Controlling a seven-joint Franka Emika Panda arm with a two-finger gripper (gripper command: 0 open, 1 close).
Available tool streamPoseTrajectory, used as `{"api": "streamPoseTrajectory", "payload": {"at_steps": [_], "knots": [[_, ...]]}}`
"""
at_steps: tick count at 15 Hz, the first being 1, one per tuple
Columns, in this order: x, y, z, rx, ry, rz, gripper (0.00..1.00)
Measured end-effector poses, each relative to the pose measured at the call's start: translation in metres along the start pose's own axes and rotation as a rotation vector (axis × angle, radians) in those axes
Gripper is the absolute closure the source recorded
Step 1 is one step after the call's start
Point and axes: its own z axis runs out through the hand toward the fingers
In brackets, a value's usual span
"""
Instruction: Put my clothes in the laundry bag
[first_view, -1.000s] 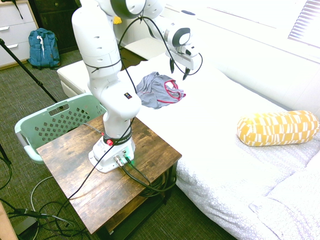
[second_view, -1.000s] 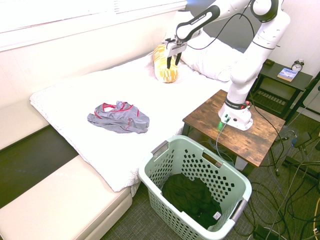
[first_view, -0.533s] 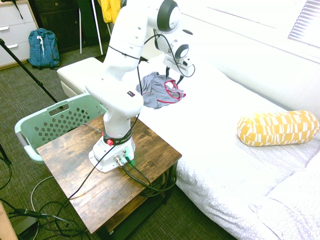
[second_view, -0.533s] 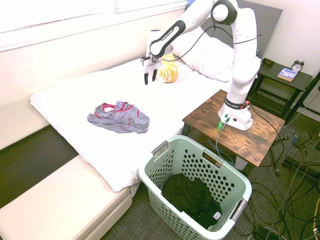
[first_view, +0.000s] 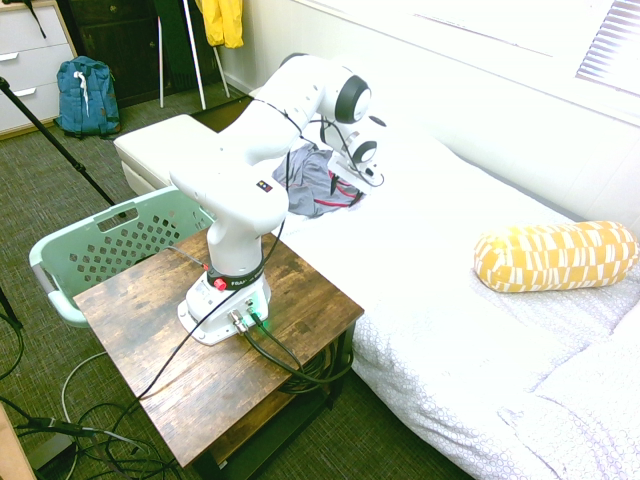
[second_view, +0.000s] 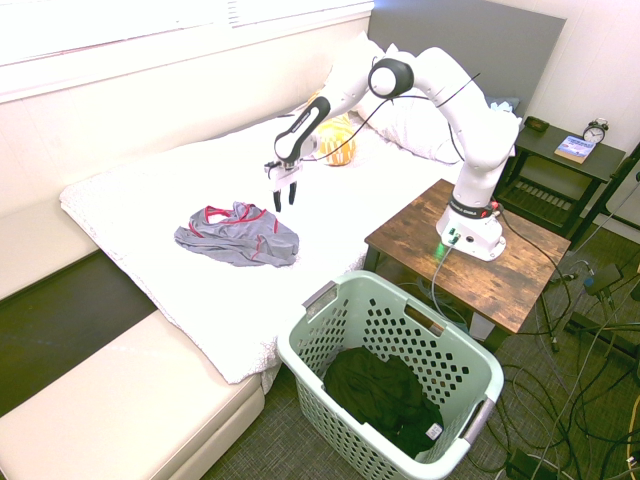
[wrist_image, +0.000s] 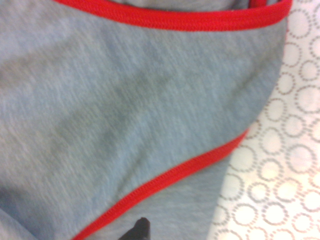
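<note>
The clothes (first_view: 312, 185) (second_view: 236, 236), a crumpled grey bundle with red trim, lie on the white bed. My gripper (second_view: 282, 201) (first_view: 366, 176) hangs open, pointing down, just above the bed at the edge of the bundle nearest the pillows, holding nothing. In the wrist view the grey fabric (wrist_image: 125, 125) with its red trim fills most of the picture, with the dotted bedspread (wrist_image: 290, 165) beside it. The mint-green laundry basket (second_view: 455, 352) (first_view: 100, 245) stands on the floor by the wooden table, with a dark garment (second_view: 375, 392) inside.
A yellow patterned bolster (first_view: 555, 255) (second_view: 337, 143) and white pillows (second_view: 420, 115) lie at the head of the bed. The wooden table (first_view: 130, 320) bears the arm. A blue backpack (first_view: 85, 95) and a hanging yellow garment (first_view: 222, 20) are at the back. A nightstand (second_view: 560, 150) holds a book and a clock.
The arm has swung from near the yellow bolster across the bed and come down beside the grey clothes. The gripper stayed open; the clothes have not moved.
</note>
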Motion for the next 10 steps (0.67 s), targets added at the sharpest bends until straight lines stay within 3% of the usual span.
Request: {"api": "streamPoseTrajectory", "payload": {"at_steps": [5,8,10], "knots": [[-0.018,-0.054,0.034,0.014,-0.116,-0.040,0.00],[-0.038,-0.061,0.069,0.007,-0.174,-0.044,0.00],[-0.044,-0.069,0.068,0.012,-0.191,-0.053,0.00]]}}
